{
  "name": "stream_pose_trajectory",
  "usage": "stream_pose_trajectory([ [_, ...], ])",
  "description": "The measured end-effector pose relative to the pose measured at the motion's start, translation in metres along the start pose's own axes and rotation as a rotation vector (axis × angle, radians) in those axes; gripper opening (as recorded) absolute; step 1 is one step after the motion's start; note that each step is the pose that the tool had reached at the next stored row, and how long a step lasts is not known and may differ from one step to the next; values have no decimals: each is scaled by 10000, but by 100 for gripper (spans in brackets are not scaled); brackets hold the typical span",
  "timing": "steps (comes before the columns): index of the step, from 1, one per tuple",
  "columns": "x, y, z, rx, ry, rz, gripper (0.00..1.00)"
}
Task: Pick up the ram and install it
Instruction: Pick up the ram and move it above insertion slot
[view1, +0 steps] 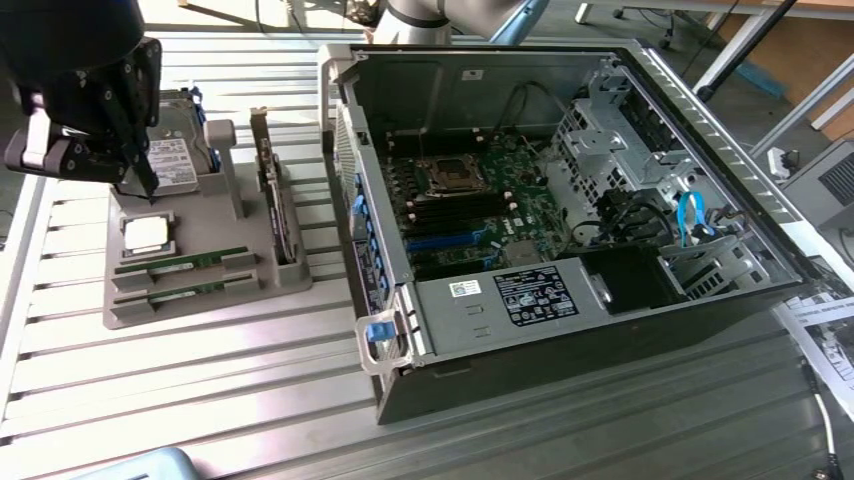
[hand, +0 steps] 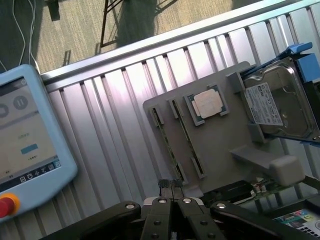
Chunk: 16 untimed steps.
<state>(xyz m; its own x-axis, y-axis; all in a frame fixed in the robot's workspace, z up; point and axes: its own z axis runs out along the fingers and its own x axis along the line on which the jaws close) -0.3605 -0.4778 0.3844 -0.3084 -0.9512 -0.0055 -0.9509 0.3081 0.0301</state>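
Gripper (view1: 146, 190) up high at the exterior view's left, and it's shut tight. The bulky black wrist housing (view1: 83, 70) sits on top, and the slim fingers point down, tapering to one narrow tip. In the wrist view the gripper (hand: 170, 186) has both fingertips (hand: 163, 185) pressed flat against each other. The black linkage arms (hand: 125, 212) are folded in evenly on either side, bolts glinting. At the top edge of the exterior view, a pale grey arm segment (view1: 434, 14) leans in.
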Motion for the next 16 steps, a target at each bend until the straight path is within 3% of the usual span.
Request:
stream_pose_trajectory([
  [16,0,0,0,9,65,-826,11],
])
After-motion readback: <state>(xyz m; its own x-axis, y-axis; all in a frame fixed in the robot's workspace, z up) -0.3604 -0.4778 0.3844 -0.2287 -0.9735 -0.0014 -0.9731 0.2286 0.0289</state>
